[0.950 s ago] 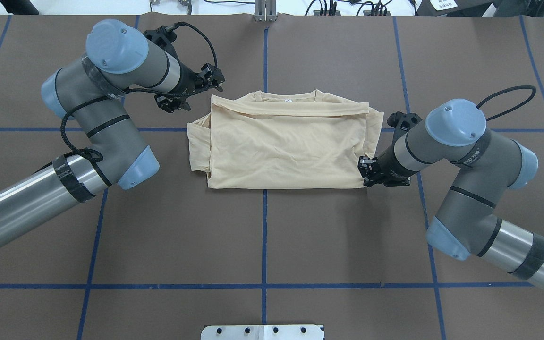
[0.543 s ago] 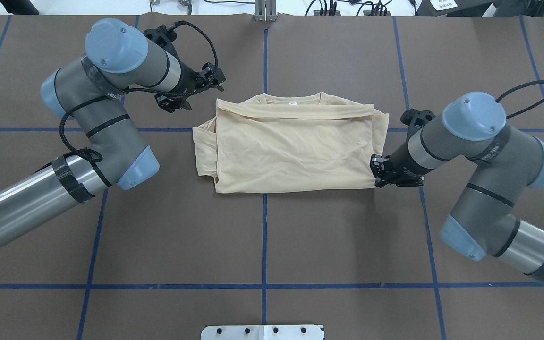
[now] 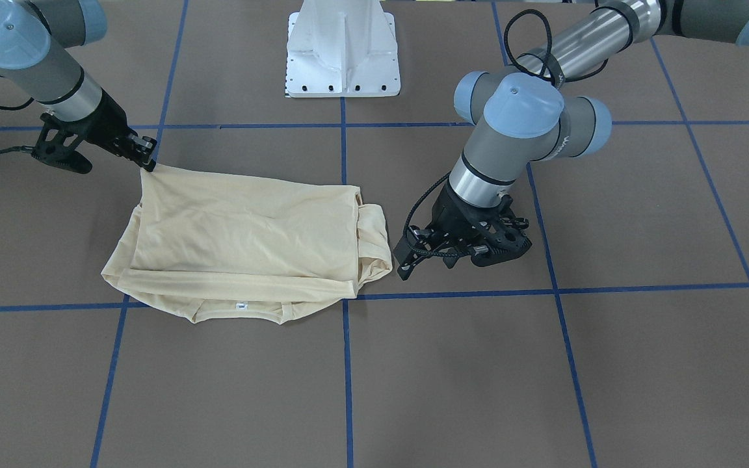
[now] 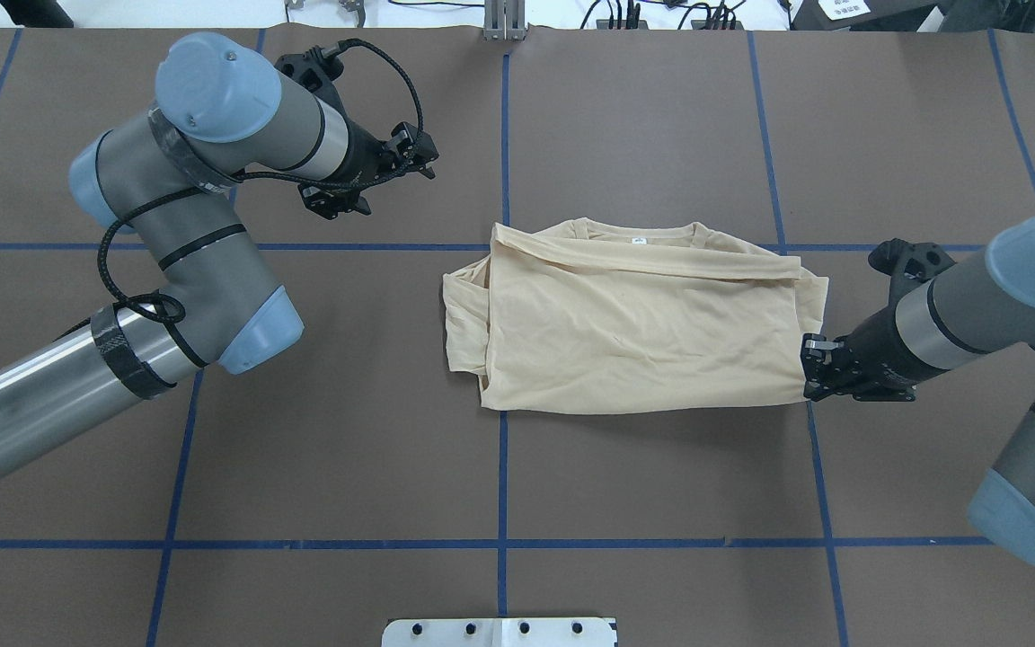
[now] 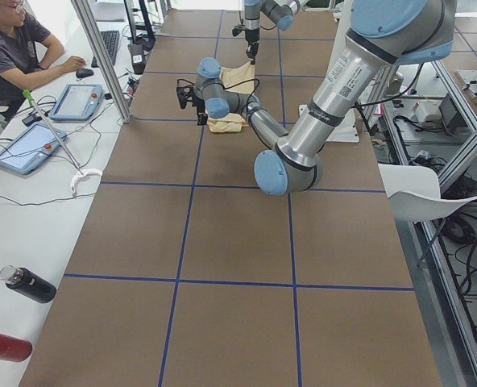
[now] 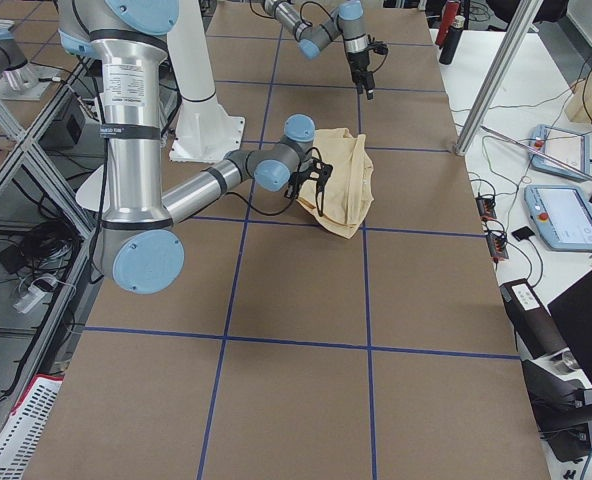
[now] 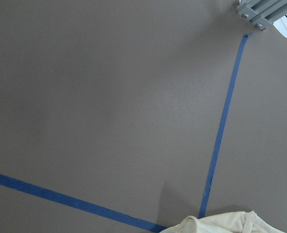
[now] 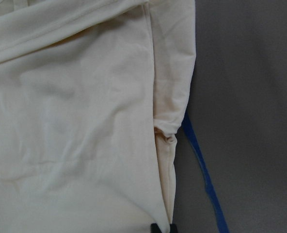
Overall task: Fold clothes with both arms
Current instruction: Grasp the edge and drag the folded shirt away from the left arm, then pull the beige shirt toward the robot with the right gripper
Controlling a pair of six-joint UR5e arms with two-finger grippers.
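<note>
The pale cream shirt [image 4: 634, 332] lies folded into a rough rectangle right of the table's middle, back side up, with its small neck label [image 4: 636, 240] on the far edge. A folded sleeve bunches at its left side. My right gripper [image 4: 810, 370] is shut on the shirt's near right corner, which also shows in the front view at the shirt [image 3: 244, 240] beside that gripper [image 3: 147, 156]. The right wrist view is mostly filled by the shirt [image 8: 75, 121], with bare table at the right. My left gripper [image 4: 419, 160] hangs open and holds nothing, well left of the shirt and apart from it.
Brown table covering with a grid of blue tape lines [image 4: 503, 449]. The white pedestal base [image 3: 342, 52] stands at the robot's side. A person [image 5: 13, 48] sits at a side bench with tablets; bottles [image 5: 29, 284] lie there.
The right gripper has pulled the shirt across the table toward the right and slightly nearer the robot. The left arm has barely moved.
</note>
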